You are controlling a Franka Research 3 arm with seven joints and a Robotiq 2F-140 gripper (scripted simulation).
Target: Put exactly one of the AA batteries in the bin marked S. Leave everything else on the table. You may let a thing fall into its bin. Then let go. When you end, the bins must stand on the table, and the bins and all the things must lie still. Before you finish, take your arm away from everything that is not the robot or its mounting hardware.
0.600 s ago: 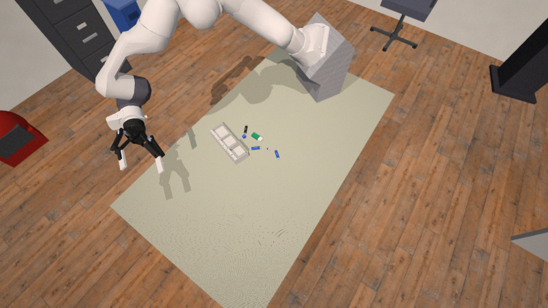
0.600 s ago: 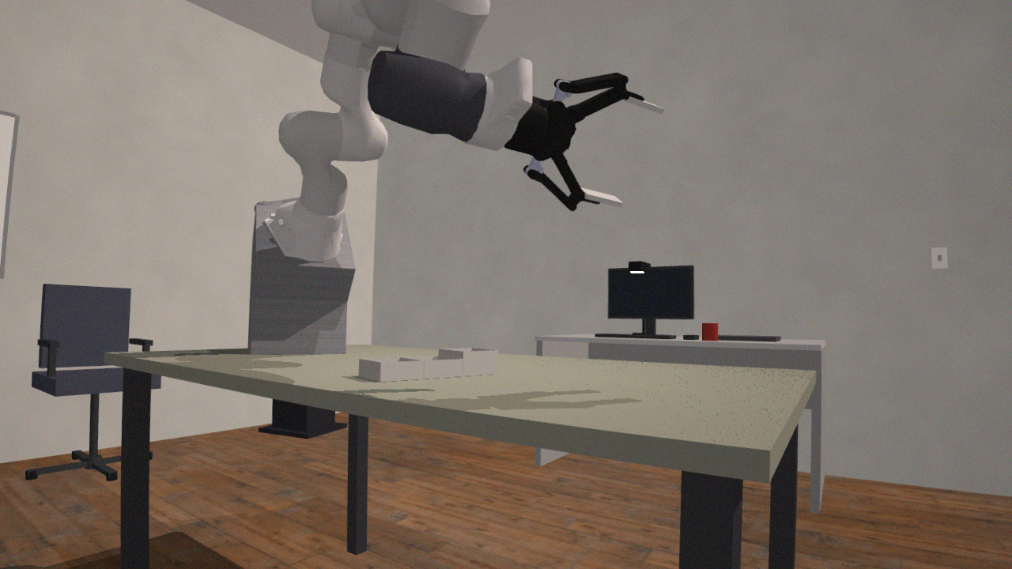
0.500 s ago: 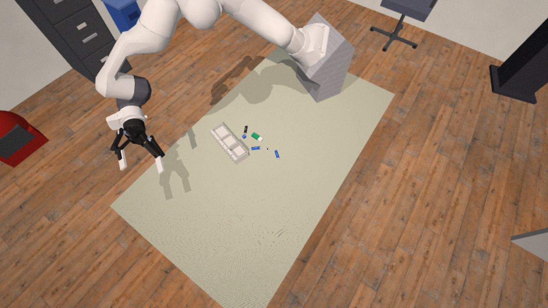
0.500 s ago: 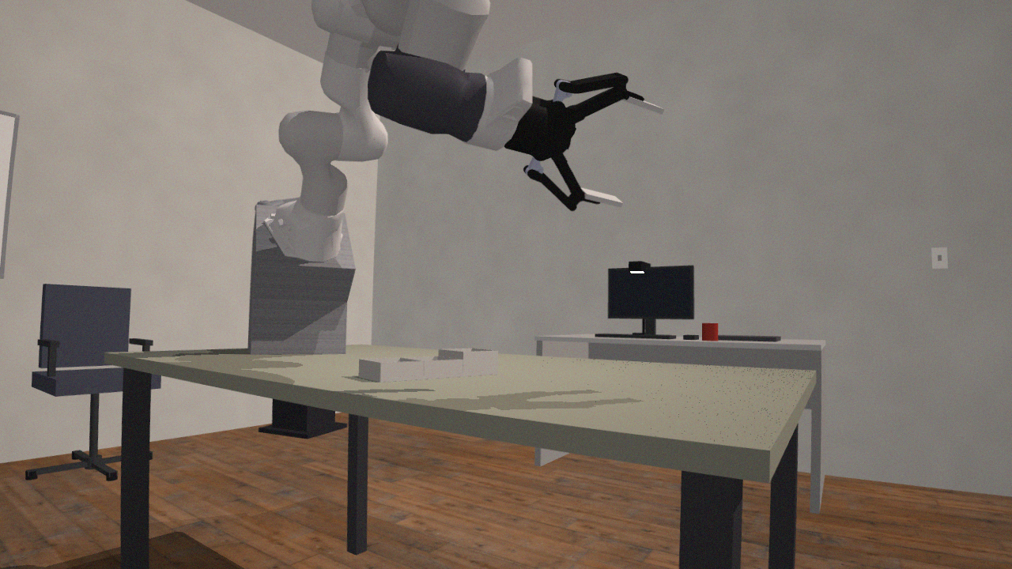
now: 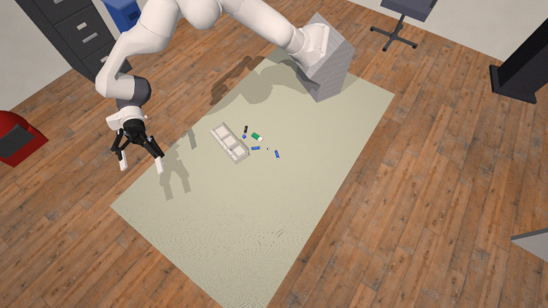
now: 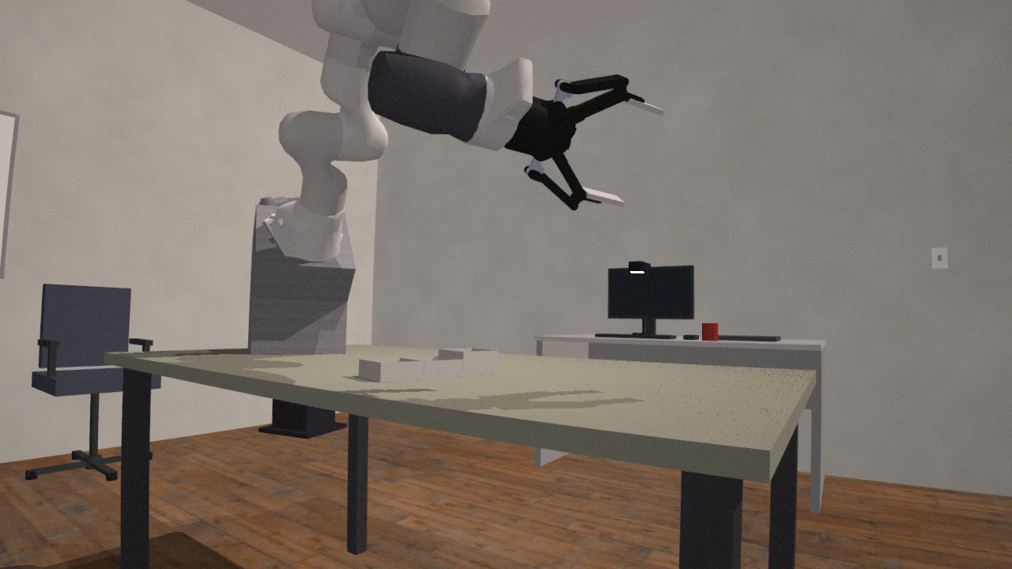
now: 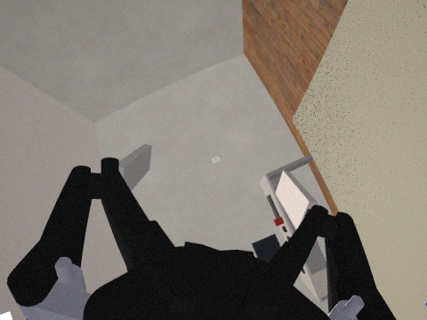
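Black-fingered, the pincer hangs high above the near-left edge of the tabletop, spread wide apart and holding nothing. Well apart from it, the row of white bins sits mid-tabletop. Just beyond the bins lie blue AA batteries, one more farther right, near a green-and-white item.

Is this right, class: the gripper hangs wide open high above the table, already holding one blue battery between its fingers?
Not quite. The gripper hangs wide open high above the table, but it holds nothing. The exterior view shows bare fingers, and the top view shows the blue batteries lying beside the bins.
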